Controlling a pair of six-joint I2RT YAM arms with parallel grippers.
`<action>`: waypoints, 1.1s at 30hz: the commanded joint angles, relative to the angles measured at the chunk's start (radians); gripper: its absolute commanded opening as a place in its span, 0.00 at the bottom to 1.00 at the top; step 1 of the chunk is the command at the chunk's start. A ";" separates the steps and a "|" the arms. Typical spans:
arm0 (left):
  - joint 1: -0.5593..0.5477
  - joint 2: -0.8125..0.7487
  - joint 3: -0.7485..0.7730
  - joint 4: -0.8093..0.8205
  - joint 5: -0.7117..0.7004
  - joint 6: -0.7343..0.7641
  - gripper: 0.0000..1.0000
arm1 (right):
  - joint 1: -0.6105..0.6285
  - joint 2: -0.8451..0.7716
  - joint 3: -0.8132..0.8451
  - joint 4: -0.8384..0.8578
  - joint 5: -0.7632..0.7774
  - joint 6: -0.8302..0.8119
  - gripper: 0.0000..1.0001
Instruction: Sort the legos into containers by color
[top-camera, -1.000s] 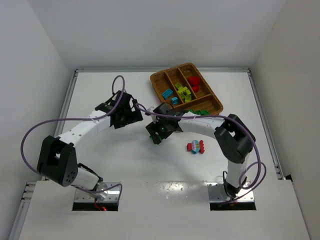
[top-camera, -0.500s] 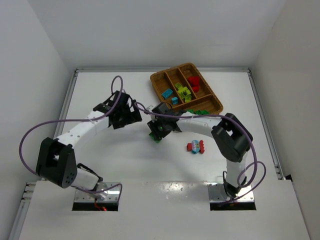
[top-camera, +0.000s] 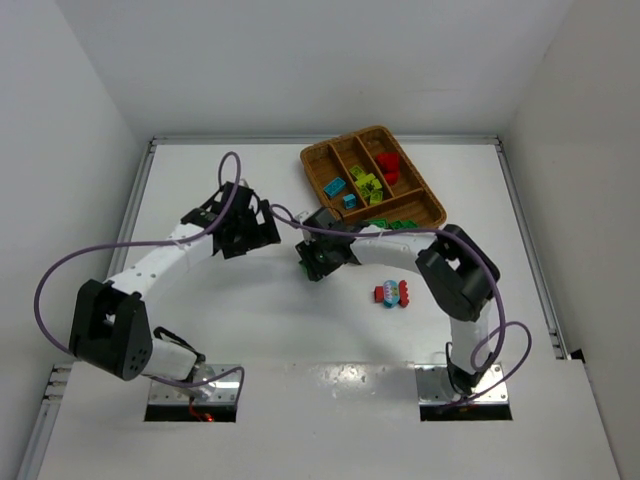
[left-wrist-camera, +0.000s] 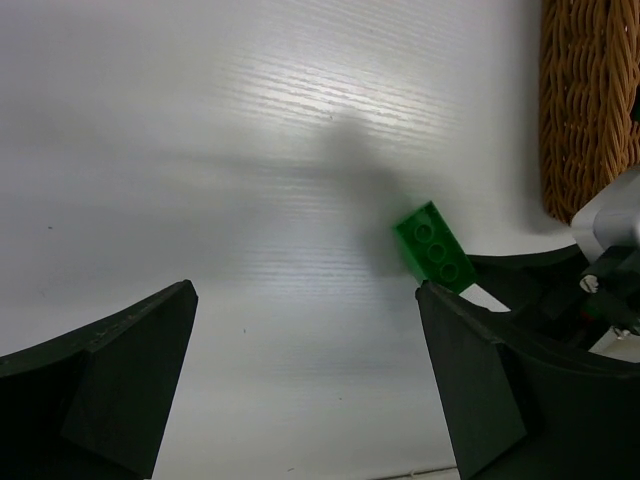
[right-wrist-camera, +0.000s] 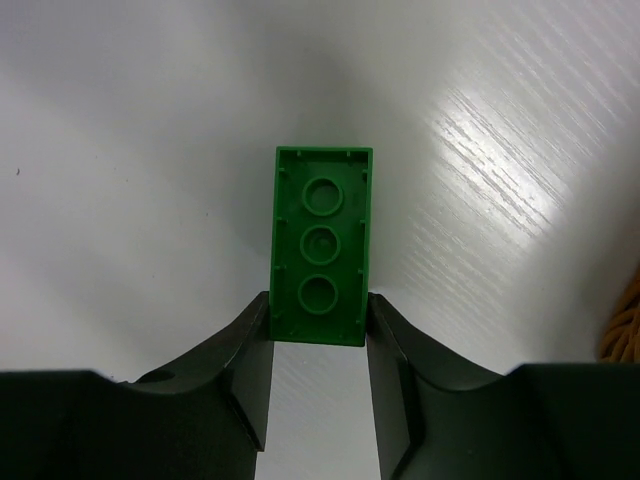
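Right claw (right-wrist-camera: 318, 335): pinching one dark green brick (right-wrist-camera: 321, 243) at centre frame, closed on it just now. Left claw (left-wrist-camera: 305, 292): spread, empty, almost still. Likely next: carry to wicker tray (top-camera: 340, 141), upper right.

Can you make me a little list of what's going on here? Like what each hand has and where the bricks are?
Right hand: shut on a green brick, hollow underside facing its camera
Left hand: open, holding nothing
Tray: cyan bricks, yellow-green bricks and red bricks, each colour in its own section
Loose on the table: one red and cyan clump
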 joint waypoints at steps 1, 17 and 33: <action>0.017 -0.038 -0.005 0.014 0.019 0.024 1.00 | -0.010 -0.099 -0.005 0.053 0.013 0.047 0.30; 0.026 -0.199 -0.135 0.605 1.034 0.075 1.00 | -0.355 -0.647 -0.345 0.278 -0.975 0.318 0.25; -0.046 -0.142 -0.138 0.725 1.216 0.126 0.93 | -0.366 -0.625 -0.280 0.409 -1.057 0.399 0.25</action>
